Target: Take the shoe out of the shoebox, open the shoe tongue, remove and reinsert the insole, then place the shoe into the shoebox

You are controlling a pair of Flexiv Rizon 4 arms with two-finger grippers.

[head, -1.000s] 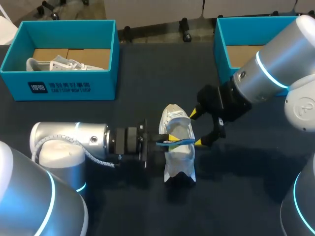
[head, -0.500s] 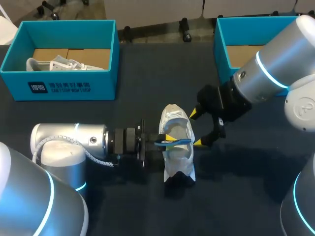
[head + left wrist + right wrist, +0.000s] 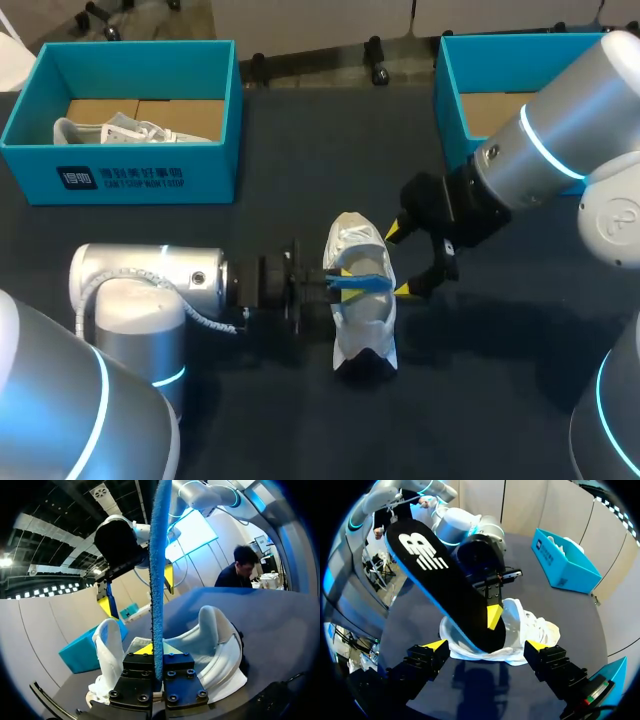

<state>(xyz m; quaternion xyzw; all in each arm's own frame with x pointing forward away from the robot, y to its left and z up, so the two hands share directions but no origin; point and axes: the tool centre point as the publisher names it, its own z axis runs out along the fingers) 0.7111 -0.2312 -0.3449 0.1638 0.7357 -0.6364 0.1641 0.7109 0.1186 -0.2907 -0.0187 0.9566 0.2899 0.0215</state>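
A white shoe point(image 3: 362, 320) lies on the dark table in the middle, seen also in the left wrist view point(image 3: 212, 637) and the right wrist view point(image 3: 532, 627). My left gripper point(image 3: 338, 283) comes in from the shoe's left and is shut on the insole point(image 3: 365, 283), blue along the edge and black on one face. The insole point(image 3: 159, 570) stands on edge over the shoe's opening, one end down at the shoe. My right gripper point(image 3: 398, 262) hangs open just right of the shoe, its yellow tips apart on either side point(image 3: 487, 647), touching nothing.
A teal shoebox point(image 3: 130, 175) at the back left holds another white shoe point(image 3: 110, 130). A second teal shoebox point(image 3: 455, 90) stands at the back right, partly behind my right arm. Dark tabletop lies in front of the shoe.
My left arm has shifted slightly to the right, carrying the insole a little further over the shoe. The right arm and the shoe have stayed put.
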